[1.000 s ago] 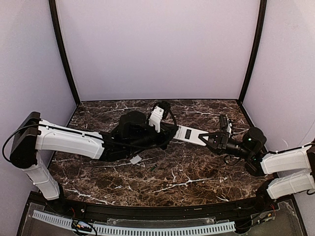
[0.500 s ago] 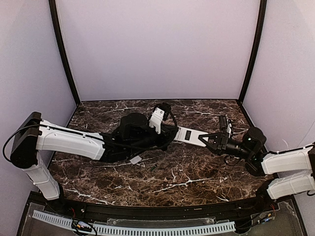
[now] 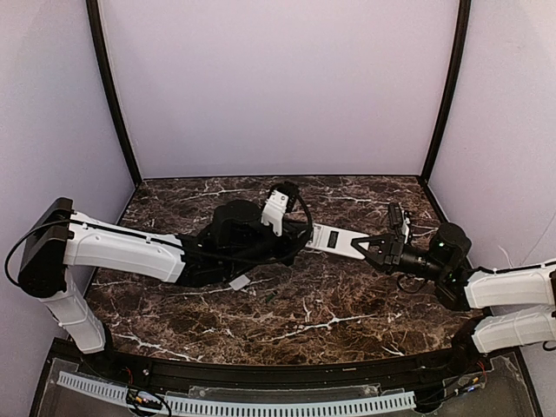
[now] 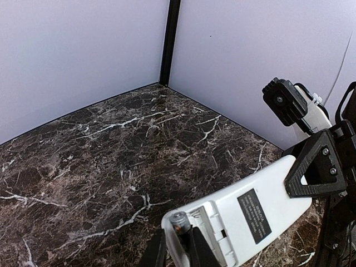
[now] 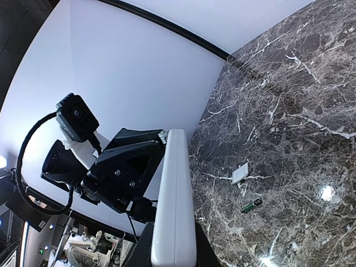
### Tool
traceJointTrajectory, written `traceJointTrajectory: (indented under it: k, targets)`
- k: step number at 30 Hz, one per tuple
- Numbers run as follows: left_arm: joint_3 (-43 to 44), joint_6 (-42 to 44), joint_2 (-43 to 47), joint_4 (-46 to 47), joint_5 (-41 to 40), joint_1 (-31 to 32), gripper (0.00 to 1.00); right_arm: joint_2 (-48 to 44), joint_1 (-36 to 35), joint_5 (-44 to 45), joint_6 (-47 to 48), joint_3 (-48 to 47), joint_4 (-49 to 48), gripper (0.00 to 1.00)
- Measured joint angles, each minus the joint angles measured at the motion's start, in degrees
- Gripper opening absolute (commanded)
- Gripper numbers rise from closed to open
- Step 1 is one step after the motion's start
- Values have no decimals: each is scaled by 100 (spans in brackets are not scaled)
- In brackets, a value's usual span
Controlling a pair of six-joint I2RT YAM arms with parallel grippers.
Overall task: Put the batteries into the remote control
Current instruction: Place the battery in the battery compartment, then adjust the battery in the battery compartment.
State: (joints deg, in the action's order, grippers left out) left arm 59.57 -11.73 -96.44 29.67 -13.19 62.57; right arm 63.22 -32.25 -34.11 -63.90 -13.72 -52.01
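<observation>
Above the middle of the dark marble tabletop [image 3: 330, 304] we see the slim white remote control [image 3: 334, 239] held aloft, back up. Its long axis runs from left edge to right edge, with the recess end pointing left. Right fingers [image 4: 327, 158] clamp its right end. Left fingers [image 4: 198, 251] flank a dark slim battery [image 4: 178, 219] at the recess; we cannot tell whether they grip it.

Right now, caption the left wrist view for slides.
Battery sits in the opened remote control, flanked by the left pincer; right pincer clamps the far end.
</observation>
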Motion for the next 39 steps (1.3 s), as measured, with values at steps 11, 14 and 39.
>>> traceJointTrajectory:
  k: [11,14,39]
  targets:
    - [20,28,0,-282,-116,-28,45,44,-2,2,136,-85,201,0]
    - [26,57,15,-415,-122,-37,46,44,-2,-33,232,-122,315,0]
    - [269,-251,273,-1628,752,-173,54,-195,-2,-103,643,-170,1008,0]
